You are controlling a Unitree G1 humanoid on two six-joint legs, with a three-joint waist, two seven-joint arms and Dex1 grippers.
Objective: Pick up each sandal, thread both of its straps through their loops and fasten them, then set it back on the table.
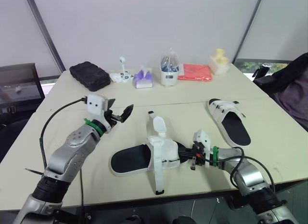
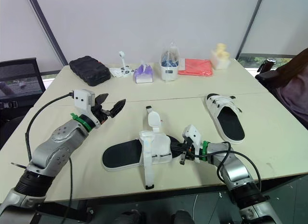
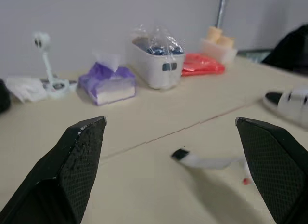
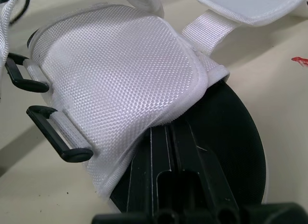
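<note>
The near sandal [image 1: 162,149], black sole with a white upper, lies in the middle of the table's front half. One loose strap [image 1: 158,123] points away from me and another [image 1: 158,181] trails toward the front edge. My right gripper [image 1: 186,154] is at its toe end, shut, its fingers [image 4: 159,156] lying on the insole with their tips tucked under the edge of the upper. Left of the sandal, my left gripper [image 1: 119,110] hovers open above the table, holding nothing. A second sandal [image 1: 229,120] rests at the right, its straps lying across its upper.
Along the far edge stand a black case [image 1: 89,74], a small white stand [image 1: 123,73], a purple tissue pack [image 1: 143,79], a white bagged container [image 1: 169,72], a red cloth [image 1: 195,72] and a yellow object [image 1: 219,62]. Dark fabric [image 1: 291,89] sits beyond the right edge.
</note>
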